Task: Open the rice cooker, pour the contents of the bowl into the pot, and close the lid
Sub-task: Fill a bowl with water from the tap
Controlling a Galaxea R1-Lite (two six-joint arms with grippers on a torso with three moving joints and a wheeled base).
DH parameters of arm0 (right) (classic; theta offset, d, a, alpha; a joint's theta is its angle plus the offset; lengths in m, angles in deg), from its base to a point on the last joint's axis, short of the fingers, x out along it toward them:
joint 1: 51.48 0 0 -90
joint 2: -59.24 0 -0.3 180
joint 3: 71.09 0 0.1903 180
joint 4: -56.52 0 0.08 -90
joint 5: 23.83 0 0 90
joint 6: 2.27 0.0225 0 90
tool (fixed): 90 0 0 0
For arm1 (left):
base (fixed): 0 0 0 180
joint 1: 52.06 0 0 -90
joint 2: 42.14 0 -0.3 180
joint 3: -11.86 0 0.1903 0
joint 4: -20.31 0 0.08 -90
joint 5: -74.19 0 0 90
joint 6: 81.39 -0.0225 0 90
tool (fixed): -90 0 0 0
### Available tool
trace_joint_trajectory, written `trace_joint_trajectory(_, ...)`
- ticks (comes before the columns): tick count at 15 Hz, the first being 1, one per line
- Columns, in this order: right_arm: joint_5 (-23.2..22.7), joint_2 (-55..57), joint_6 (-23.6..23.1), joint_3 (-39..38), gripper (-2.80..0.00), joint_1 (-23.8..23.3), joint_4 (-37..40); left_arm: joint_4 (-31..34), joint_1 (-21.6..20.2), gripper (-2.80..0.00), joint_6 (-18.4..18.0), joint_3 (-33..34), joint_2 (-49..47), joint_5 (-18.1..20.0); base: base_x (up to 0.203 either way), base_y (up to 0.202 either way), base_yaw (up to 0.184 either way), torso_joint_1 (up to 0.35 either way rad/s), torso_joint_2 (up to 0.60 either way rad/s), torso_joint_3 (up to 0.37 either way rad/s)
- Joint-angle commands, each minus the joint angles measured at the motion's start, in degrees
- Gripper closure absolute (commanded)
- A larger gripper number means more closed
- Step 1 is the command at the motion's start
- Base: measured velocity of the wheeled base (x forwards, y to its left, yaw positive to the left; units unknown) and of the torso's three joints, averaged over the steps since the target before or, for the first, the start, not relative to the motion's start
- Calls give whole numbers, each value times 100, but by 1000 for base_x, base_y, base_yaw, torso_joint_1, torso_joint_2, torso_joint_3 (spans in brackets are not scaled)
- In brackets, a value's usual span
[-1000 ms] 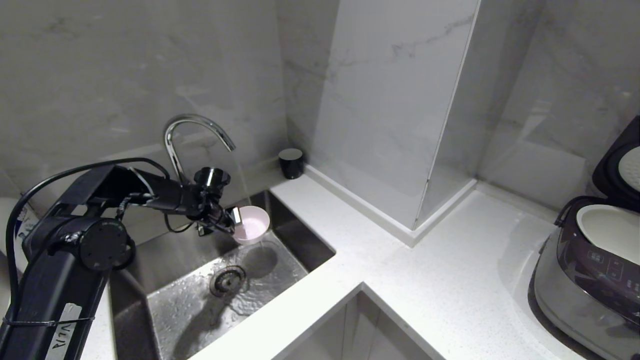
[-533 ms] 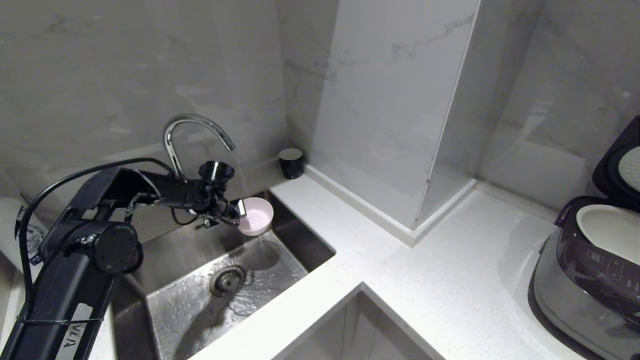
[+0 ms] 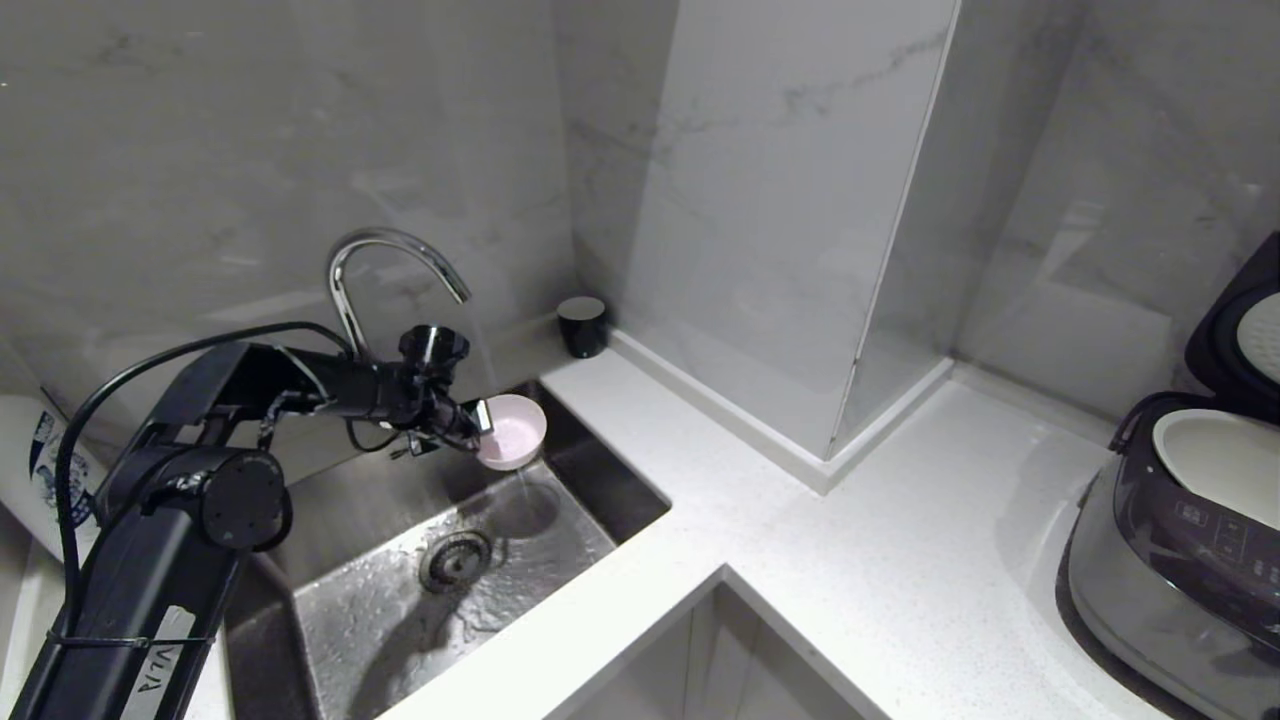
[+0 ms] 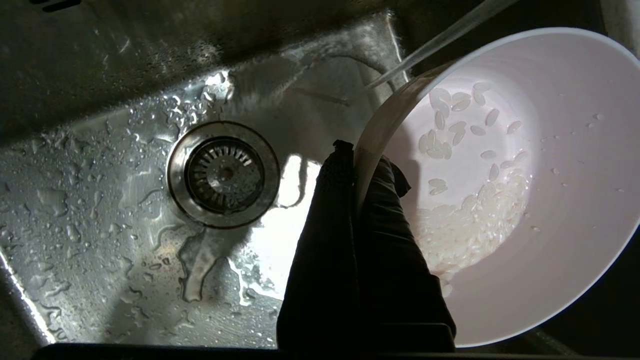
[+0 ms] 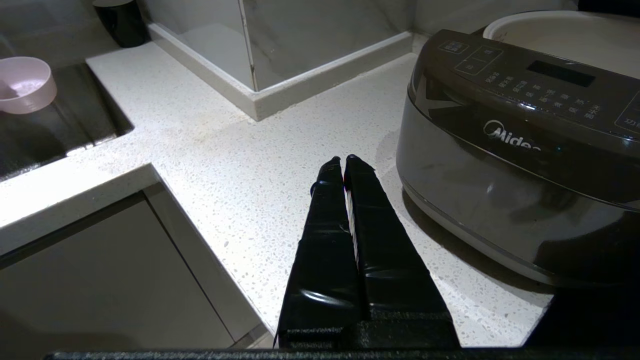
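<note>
My left gripper (image 3: 478,425) is shut on the rim of the pale pink bowl (image 3: 512,432) and holds it tilted over the sink, under the tap's spout. In the left wrist view one finger is inside the bowl (image 4: 550,200) and one outside, at the gripper (image 4: 357,160). Wet whitish grains, the contents (image 4: 475,225), lie inside. A thin stream of water runs past the rim. The rice cooker (image 3: 1180,540) stands at the far right with its lid (image 3: 1240,340) raised and the cream pot (image 3: 1215,465) bare. My right gripper (image 5: 344,161) is shut and empty beside the rice cooker (image 5: 500,165).
A steel sink (image 3: 400,600) with a round drain (image 3: 455,560) lies below the curved tap (image 3: 385,260). A black cup (image 3: 582,325) stands in the back corner. A marble column (image 3: 780,250) juts onto the white counter (image 3: 850,560) between sink and cooker.
My left arm has stretched out a little, carrying the bowl slightly up and to the right over the sink. Over the last half second it has stayed about still.
</note>
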Motion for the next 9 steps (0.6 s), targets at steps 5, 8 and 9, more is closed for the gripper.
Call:
trace_joint_trajectory(5,-1,0,0,0,0,0,0,-28,-61,0,20,-4,-15,-20,0,0,0,0,0,0)
trace_joint_trajectory(8,-1,0,0,0,0,0,0,-24,-174,0,12,-13,-103,-32,0,0,0,0,0,0)
trace_joint_trajectory(9,-1,0,0,0,0,0,0,-26,-196,0,12,-8,-112,-32,0,0,0,0,0,0)
